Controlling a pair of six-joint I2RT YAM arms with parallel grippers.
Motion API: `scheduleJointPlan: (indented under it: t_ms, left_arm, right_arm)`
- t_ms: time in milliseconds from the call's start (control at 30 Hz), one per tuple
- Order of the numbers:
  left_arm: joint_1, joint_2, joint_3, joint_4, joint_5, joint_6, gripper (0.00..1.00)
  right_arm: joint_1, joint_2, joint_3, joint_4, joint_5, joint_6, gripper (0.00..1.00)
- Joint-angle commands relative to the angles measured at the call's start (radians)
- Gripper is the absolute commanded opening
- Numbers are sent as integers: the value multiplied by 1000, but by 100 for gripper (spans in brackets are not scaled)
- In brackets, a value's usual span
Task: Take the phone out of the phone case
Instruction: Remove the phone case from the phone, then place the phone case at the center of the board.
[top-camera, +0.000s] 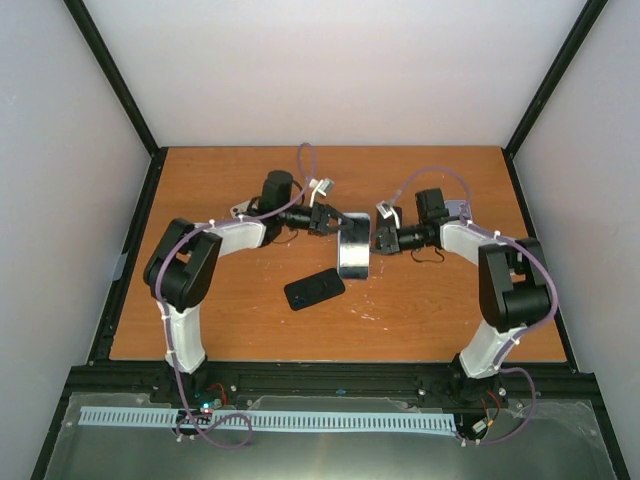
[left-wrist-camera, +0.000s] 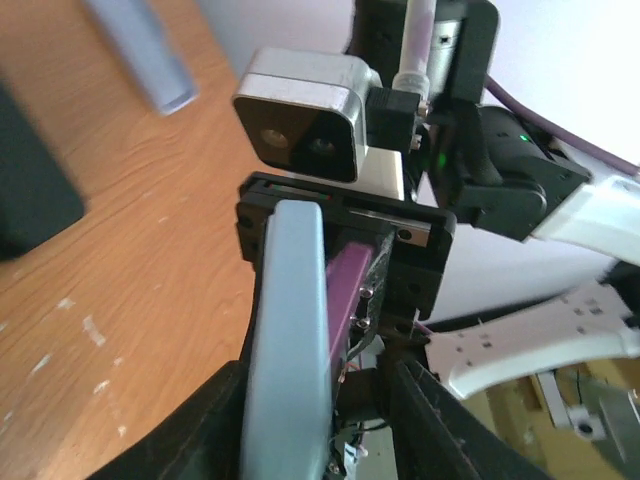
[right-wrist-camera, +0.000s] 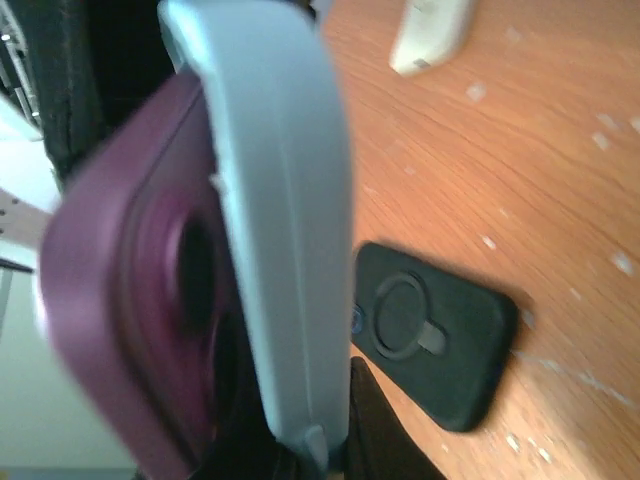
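Note:
Both grippers hold a grey-blue phone (top-camera: 354, 252) case on edge above the table's middle. A purple phone with dark camera lenses lies against one face and splays off it at one corner. In the left wrist view the phone (left-wrist-camera: 345, 290) shows as a thin purple strip beside the case (left-wrist-camera: 290, 330). My left gripper (top-camera: 333, 222) straddles one end. Its jaws stand apart, one finger (left-wrist-camera: 190, 430) against the case and the other finger (left-wrist-camera: 450, 420) clear of the phone. My right gripper (top-camera: 376, 240) is shut on the opposite end of the case (right-wrist-camera: 290, 200).
A black case (top-camera: 314, 289) with a ring stand lies flat on the wooden table (top-camera: 440, 320) just below the held phone case, also seen as the black case (right-wrist-camera: 430, 340). A grey-blue bar (left-wrist-camera: 140, 50) and a whitish object (right-wrist-camera: 430, 35) lie farther off on the wood.

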Motion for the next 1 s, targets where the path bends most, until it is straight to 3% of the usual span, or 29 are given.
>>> scheduleJointPlan:
  t_ms: [0,167,400,533,967]
  left_arm:
    - [15,55,-45,180,-137,-150,46]
    - [58,53,-90,165,-208,-128,56]
    - [44,-77,-65,-270,-439,145,56]
    - [-80,-128,-16,-456,-643,270,56]
    - [-392,-177,-73,-661,-1068,452,57]
  right_arm:
    - [-55,115,-58,64,7,42,3]
    - [-66,224,-44,47,10,8,3]
    - [-83,212,-17,-1,140,32,3]
    - [-88,181,-6,-46,236,50,3]
    - [-92,207,29,-109,225,3,3]
